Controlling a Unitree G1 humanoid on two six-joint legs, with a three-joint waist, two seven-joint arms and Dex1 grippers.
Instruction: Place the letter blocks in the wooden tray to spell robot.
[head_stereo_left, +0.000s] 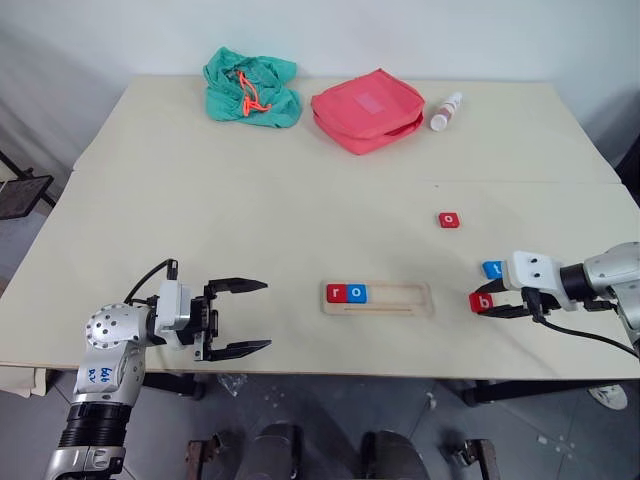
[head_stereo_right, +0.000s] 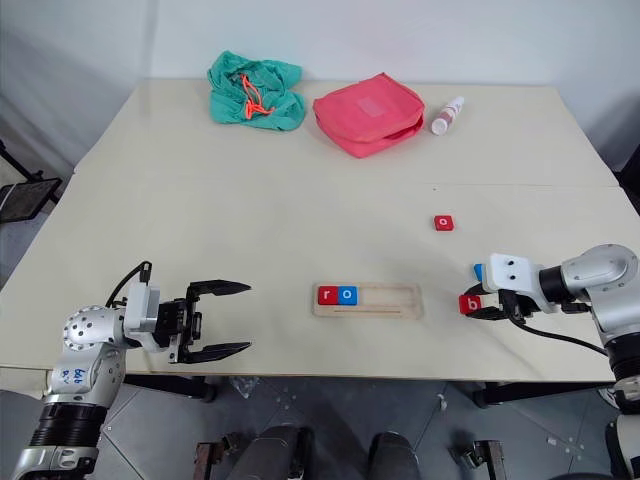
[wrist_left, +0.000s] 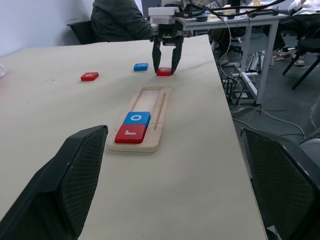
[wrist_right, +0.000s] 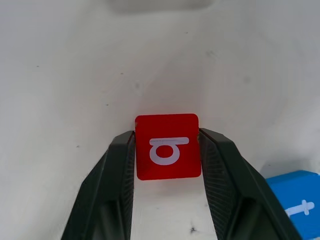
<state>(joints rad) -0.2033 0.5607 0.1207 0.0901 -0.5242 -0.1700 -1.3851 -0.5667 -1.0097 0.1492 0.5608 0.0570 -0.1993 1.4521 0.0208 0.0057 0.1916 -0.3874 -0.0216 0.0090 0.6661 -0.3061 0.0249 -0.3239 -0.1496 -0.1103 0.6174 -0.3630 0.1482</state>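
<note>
The wooden tray (head_stereo_left: 400, 300) lies near the table's front edge. A red r block (head_stereo_left: 336, 293) and a blue o block (head_stereo_left: 356, 293) sit side by side at its left end. Right of the tray, my right gripper (wrist_right: 167, 136) is shut on the red b block (wrist_right: 167, 155), one finger against each side, with the block resting on the table. Just beyond it lies a blue t block (head_stereo_left: 493, 269). A red o block (head_stereo_left: 449, 219) lies alone farther back. My left gripper (head_stereo_left: 266, 315) is open and holds nothing, left of the tray and pointing toward it.
At the back of the table are a green cloth bag (head_stereo_left: 252, 88), a red zippered pouch (head_stereo_left: 367, 109) and a small white bottle (head_stereo_left: 446, 110). The left wrist view shows a seated person (wrist_left: 120, 20) and desks with cables past the table's right end.
</note>
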